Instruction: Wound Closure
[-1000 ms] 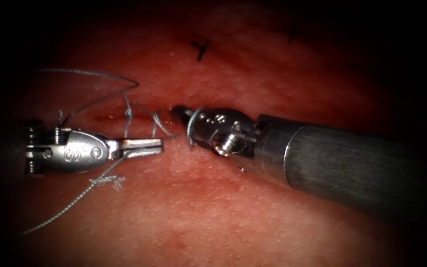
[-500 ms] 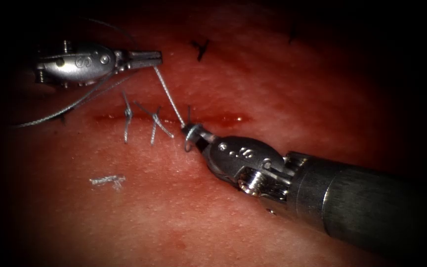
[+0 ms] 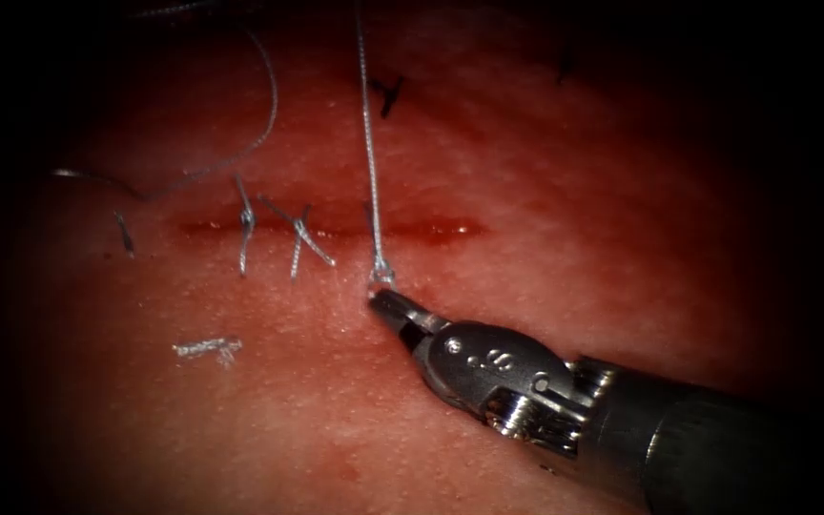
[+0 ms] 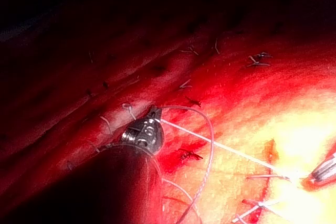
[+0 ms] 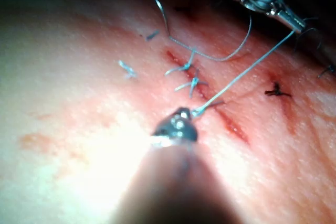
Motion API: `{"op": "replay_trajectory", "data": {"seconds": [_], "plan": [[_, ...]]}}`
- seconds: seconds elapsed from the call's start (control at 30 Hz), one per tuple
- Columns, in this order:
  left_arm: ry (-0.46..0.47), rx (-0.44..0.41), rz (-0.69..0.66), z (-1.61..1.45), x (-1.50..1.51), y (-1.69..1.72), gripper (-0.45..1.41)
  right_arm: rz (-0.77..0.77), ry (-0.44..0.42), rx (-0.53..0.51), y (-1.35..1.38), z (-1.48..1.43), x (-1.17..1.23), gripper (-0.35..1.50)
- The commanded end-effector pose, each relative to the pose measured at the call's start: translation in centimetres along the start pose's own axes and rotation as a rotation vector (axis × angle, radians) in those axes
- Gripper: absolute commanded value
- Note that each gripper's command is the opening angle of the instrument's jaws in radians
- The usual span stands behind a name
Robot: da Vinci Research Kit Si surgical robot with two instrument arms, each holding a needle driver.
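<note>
- Right tool (image 3: pixel 385 304): enters from lower right, tip just below the cut (image 3: pixel 336 229) on the tissue (image 3: pixel 622 191); jaws pressed together, pinching the thread (image 3: pixel 370 181) at a small knot or loop just above the tip.
- Thread: runs taut and straight from that tip across the cut toward the upper edge of the endoscope view; slack loop curves over the tissue at upper left.
- Left tool (image 5: pixel 291 19): seen in the right wrist view, jaws closed on the far end of the taut strand, apparently; grip itself hard to make out.
- Earlier stitches (image 3: pixel 245 224): two knotted, with cut ends, across the left part of the cut.
- Loose thread scrap (image 3: pixel 207 348): on the tissue below the cut.
- Red fluid (image 3: pixel 431 229): along the cut line.
</note>
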Motion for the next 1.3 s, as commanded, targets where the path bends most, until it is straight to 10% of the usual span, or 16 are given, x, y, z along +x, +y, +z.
{"op": "replay_trajectory", "data": {"seconds": [0.03,0.7,1.3], "plan": [[0.005,0.01,0.009,0.11,0.01,-0.08,-0.45,-0.008,0.009,0.003,-0.03,0.07,0.02,-0.35],[-0.257,0.247,0.62,0.37,-0.42,-0.47,-0.45,-0.134,0.021,0.219,-0.22,0.06,-0.24,-0.35],[-0.284,0.29,0.678,0.48,-0.57,-0.63,-0.45,-0.167,0.033,0.239,-0.36,-0.08,-0.45,-0.35]]}}
